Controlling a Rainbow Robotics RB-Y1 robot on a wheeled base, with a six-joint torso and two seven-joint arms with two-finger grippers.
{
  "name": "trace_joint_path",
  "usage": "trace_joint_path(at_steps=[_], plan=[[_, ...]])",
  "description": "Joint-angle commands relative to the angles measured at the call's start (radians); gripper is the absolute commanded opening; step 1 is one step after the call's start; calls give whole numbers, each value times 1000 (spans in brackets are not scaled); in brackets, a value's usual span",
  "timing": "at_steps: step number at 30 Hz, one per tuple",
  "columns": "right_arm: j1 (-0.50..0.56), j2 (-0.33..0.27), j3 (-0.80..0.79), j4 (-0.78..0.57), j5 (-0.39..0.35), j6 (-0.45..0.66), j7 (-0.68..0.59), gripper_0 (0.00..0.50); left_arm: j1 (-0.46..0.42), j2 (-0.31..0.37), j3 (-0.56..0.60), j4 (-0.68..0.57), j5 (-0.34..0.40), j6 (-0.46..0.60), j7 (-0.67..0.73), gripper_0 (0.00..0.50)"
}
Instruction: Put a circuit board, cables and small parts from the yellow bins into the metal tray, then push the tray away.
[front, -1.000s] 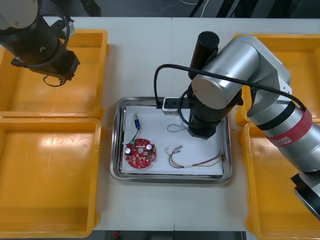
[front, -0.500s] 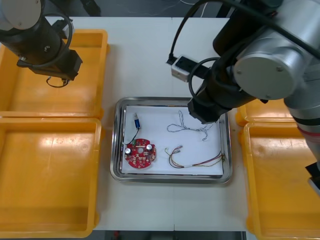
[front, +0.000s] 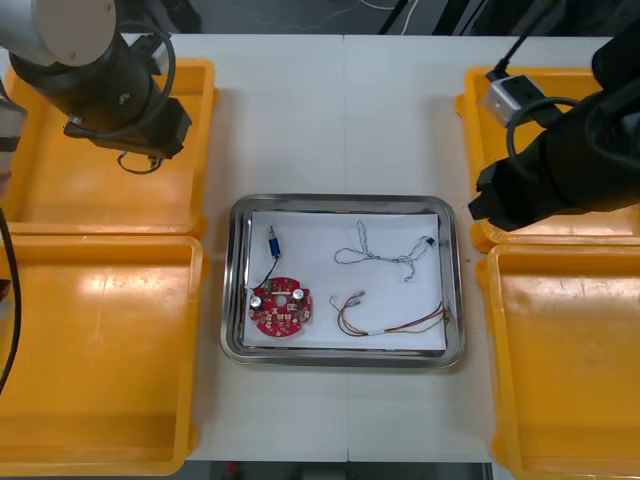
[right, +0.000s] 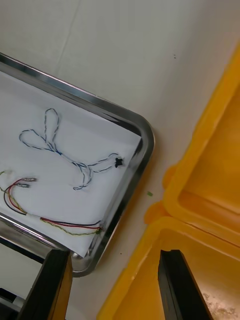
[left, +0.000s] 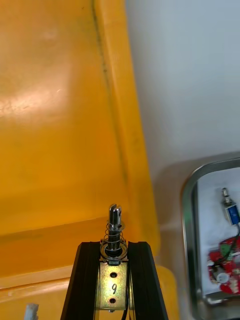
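Note:
The metal tray (front: 340, 204), lined white, holds a round red circuit board (front: 281, 309), a small blue part on a black wire (front: 272, 243), a twisted blue and white cable (front: 380, 256) and a red and yellow cable (front: 388, 322). My left gripper (left: 114, 246) is shut on a small metal part (left: 114, 227) with a spring, above the far left yellow bin (left: 55, 130) near its inner wall. My right gripper (right: 117, 285) is open with nothing between its fingers, over the table strip between the tray's corner (right: 142, 150) and the right bins (right: 210, 165).
Two yellow bins flank each side: far left (front: 60, 195), near left (front: 90, 350), far right (front: 600, 90), near right (front: 570, 370). The left arm (front: 110, 70) hangs over the far left bin. Bare table lies beyond the tray's far edge.
My right arm rose out of the tray and swung right to the right bins, leaving the blue and white cable lying there. My left arm shifted slightly right, toward the tray.

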Motion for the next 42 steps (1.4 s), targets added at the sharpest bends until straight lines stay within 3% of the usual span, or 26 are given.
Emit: trace_joint_path(at_steps=[1, 10, 17, 23, 34, 42], plan=[[73, -95, -91, -36, -2, 3, -94, 500, -72, -85, 18, -72, -41, 10, 226, 0], [207, -160, -213, -38, 32, 3, -103, 500, -121, -160, -148, -78, -70, 10, 445, 0], [282, -164, -289, -20, 53, 3, -91, 500, -124, -181, -278, -77, -91, 10, 572, 0], [379, -161, -394, 3, 36, 3, -80, 500, -124, -209, -401, -57, -105, -52, 691, 0], [475, -161, -475, 3, 27, 3, -43, 500, -122, -252, -530, 86, -148, -190, 753, 0], [524, -154, -479, 2, 30, 3, 34, 500, -52, -252, -610, 130, -200, -313, 778, 0]])
